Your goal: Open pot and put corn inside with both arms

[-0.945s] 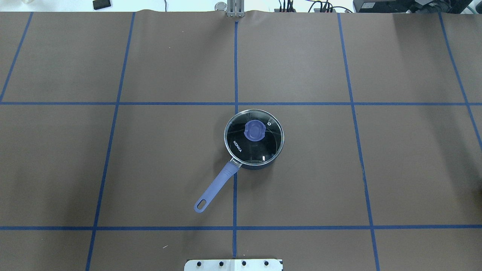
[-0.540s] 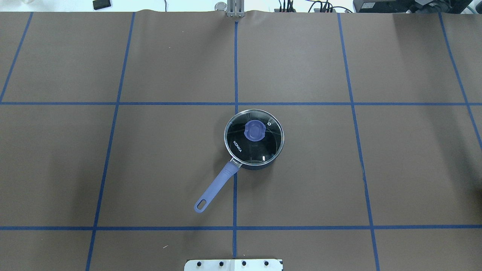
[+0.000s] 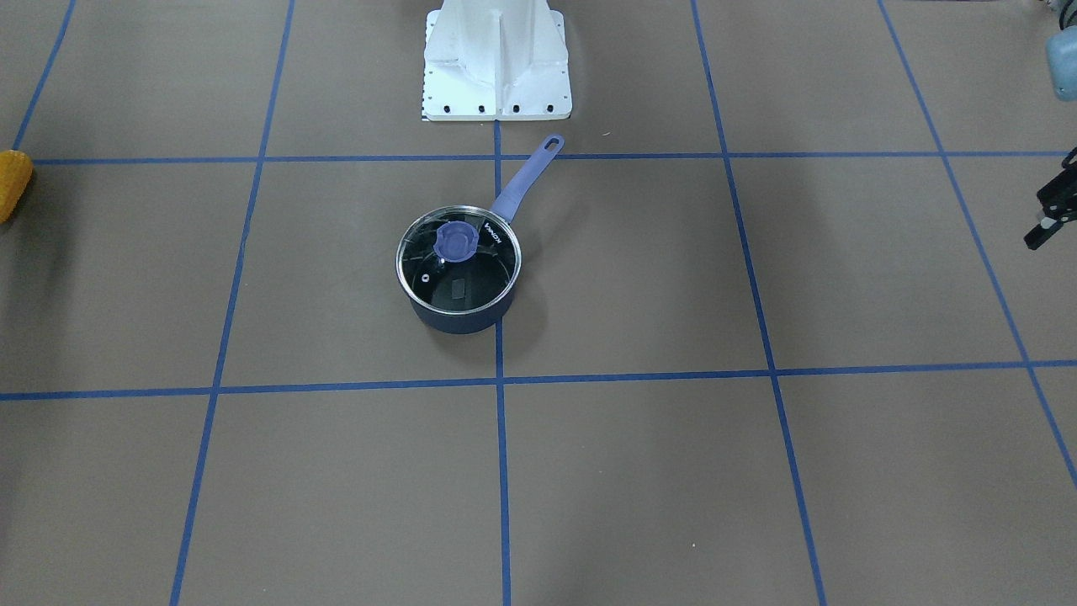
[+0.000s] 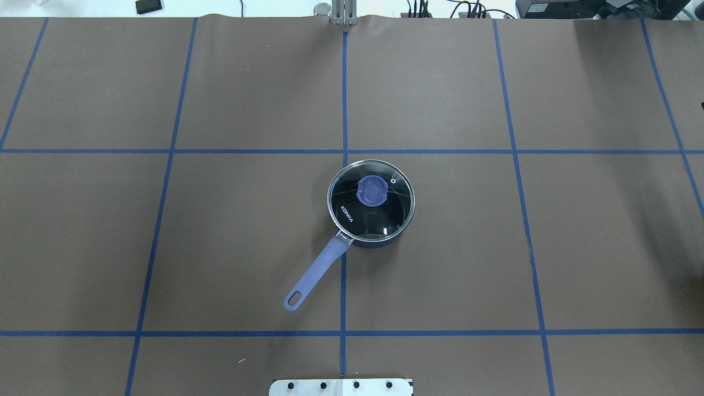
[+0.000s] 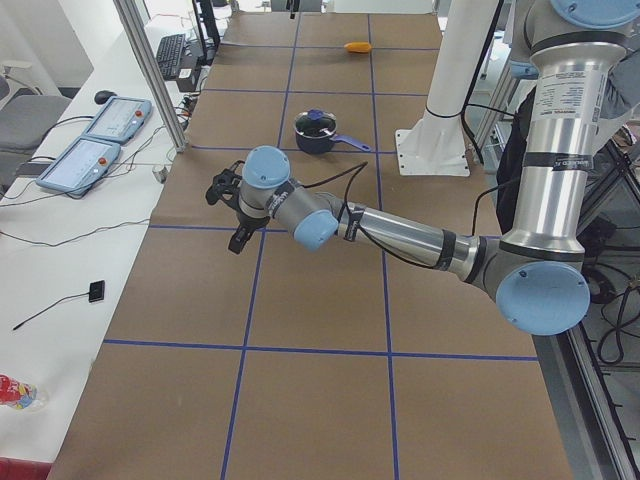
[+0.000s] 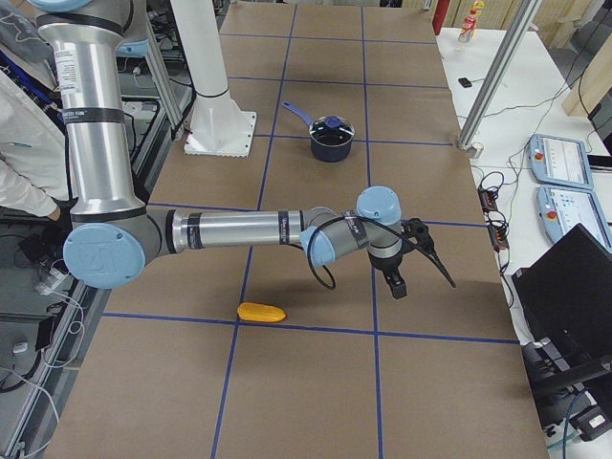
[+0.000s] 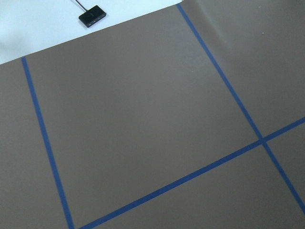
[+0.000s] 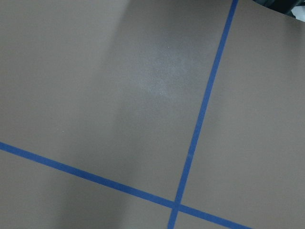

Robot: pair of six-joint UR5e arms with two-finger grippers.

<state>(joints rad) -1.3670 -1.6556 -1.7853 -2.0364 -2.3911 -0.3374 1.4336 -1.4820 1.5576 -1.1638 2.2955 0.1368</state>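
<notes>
The pot stands at the table's middle with its glass lid and purple knob on it; its lavender handle points toward my base. It also shows in the front view. The corn lies on the table far out on my right side, at the front view's left edge. My left gripper is open and empty above the table far to the left, also in the left side view. My right gripper hovers beyond the corn; it is open.
The white base mount stands just behind the pot's handle. Aluminium posts and control pendants stand past the table's far edge. Blue tape lines grid the brown table.
The pot and lid have not moved. A dark shape at the overhead view's lower right edge is still there, and a small dark tip now shows higher on that edge.
</notes>
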